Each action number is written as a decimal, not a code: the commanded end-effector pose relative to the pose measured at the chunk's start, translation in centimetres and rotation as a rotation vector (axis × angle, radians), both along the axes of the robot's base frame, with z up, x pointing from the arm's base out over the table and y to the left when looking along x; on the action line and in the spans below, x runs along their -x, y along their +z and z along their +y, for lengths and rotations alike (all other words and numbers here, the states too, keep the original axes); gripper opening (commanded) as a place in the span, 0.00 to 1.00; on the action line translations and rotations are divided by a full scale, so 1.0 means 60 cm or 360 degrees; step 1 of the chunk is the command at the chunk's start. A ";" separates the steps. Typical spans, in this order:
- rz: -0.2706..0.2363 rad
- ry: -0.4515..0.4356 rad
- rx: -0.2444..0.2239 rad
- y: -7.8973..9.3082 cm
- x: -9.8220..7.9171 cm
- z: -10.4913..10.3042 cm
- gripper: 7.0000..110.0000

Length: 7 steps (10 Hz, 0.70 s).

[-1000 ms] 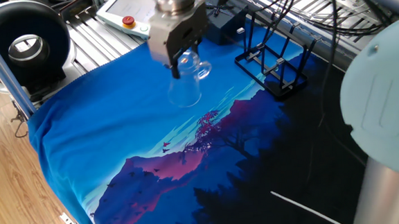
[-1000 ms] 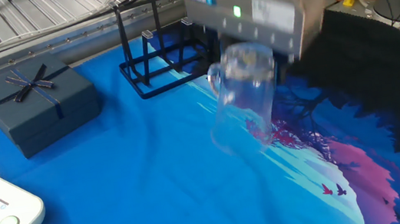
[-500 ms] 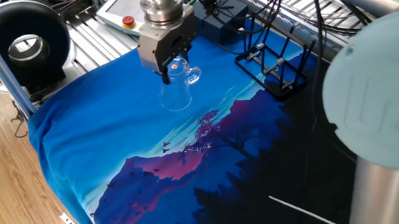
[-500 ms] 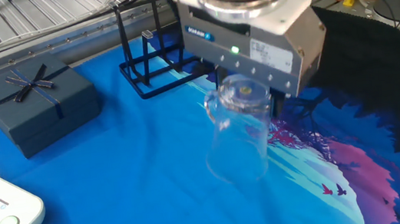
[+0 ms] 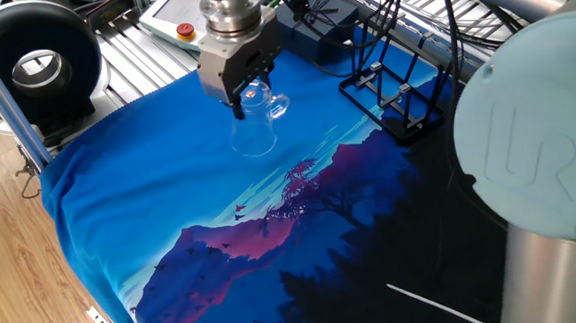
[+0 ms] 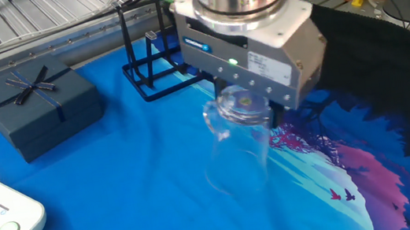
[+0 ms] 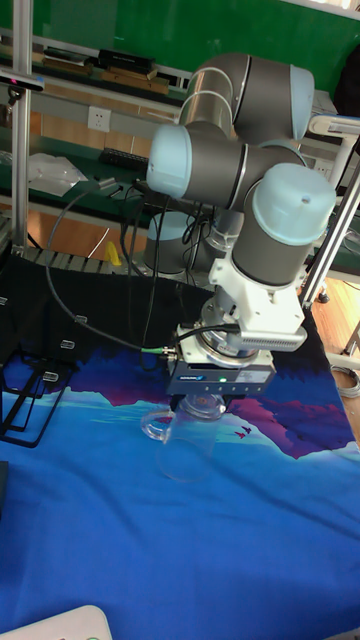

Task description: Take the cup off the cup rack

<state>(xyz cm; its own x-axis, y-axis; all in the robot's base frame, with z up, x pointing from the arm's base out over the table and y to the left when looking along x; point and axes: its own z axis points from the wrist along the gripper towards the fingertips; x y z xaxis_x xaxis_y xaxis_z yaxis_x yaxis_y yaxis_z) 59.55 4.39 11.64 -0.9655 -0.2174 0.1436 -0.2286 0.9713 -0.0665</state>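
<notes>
My gripper [image 6: 257, 116] points straight down, its fingers closed on the thick base of the cup [image 6: 235, 151], which hangs upside down beneath it. My wrist stands upright above the cup, my elbow folded behind and above it.

Arm [image 7: 230, 150]: fat grey cylindrical links, pale blue round joint caps, one embossed "UR". Silver ribbed wrist flange. Pincer [image 6: 246, 111]: boxy light-grey housing, blue label strip, small green indicator light, dark fingers. Black cable loops to wrist, green-tipped connector.

My pincer [image 6: 246, 111] holds the cup [image 6: 235, 147] above the bench [image 6: 121, 197]. The cup rack [image 6: 152, 62] stands well apart behind it, beside the box [image 6: 35, 105].
</notes>
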 end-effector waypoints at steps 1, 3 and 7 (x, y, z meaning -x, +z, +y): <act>0.0032 0.0084 0.0220 0.008 0.000 -0.065 0.00; 0.0048 0.0142 0.0378 0.014 0.001 -0.115 0.00; 0.0113 0.0270 0.0405 0.003 0.008 -0.157 0.00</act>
